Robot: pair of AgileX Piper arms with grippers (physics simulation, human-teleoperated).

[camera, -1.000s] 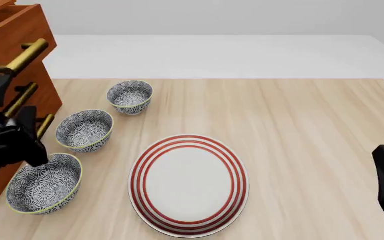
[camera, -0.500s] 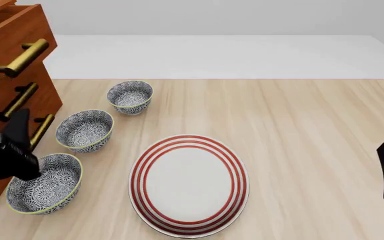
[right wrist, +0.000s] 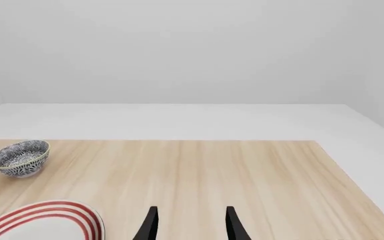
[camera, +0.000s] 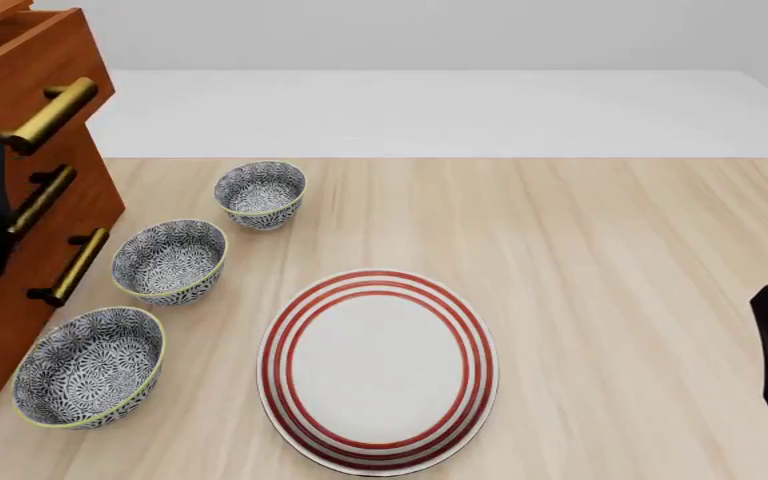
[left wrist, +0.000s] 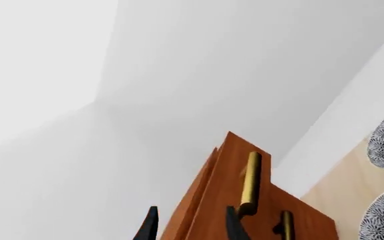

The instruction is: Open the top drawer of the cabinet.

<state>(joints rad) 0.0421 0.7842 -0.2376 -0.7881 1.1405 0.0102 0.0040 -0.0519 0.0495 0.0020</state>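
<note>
Left gripper has risen from beside the bowls to the level of the cabinet front — its fingers apart, straddling the edge of the top drawer, not its brass handle. That drawer sits at the cabinet's top, far left of the table, already pulled out a little. The handle is ungripped, so the pull seems over or about to be retried. Right gripper idles low, fingers apart, at the far right of the table.
</note>
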